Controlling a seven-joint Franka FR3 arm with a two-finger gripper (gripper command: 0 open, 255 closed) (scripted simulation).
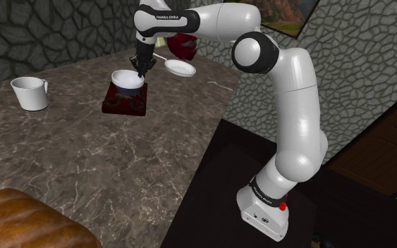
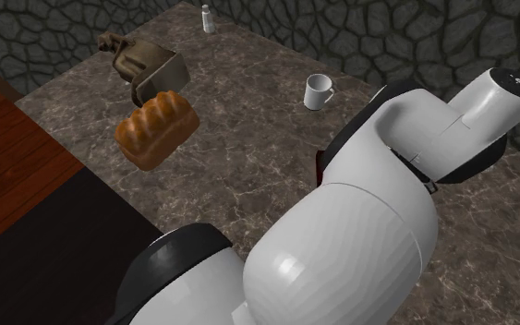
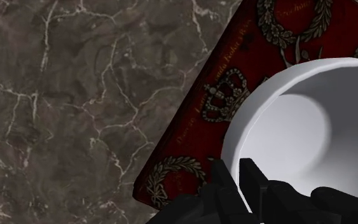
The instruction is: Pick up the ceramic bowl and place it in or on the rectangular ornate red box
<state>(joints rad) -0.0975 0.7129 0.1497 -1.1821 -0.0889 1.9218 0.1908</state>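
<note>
A white bowl rests upright on the dark red ornate box, which lies flat on the marble counter. My black gripper comes down on the bowl's rim at the side towards the shoulder view's right. In the wrist view the two fingers clasp the thin rim of the bowl between them, one outside and one inside. Under the bowl, the box shows gold crowns and wreaths on its lid.
A white mug stands at the shoulder view's left. Behind the box are a white dish and a dark red object. A bread loaf, a brown object and a small shaker are on the counter's far part.
</note>
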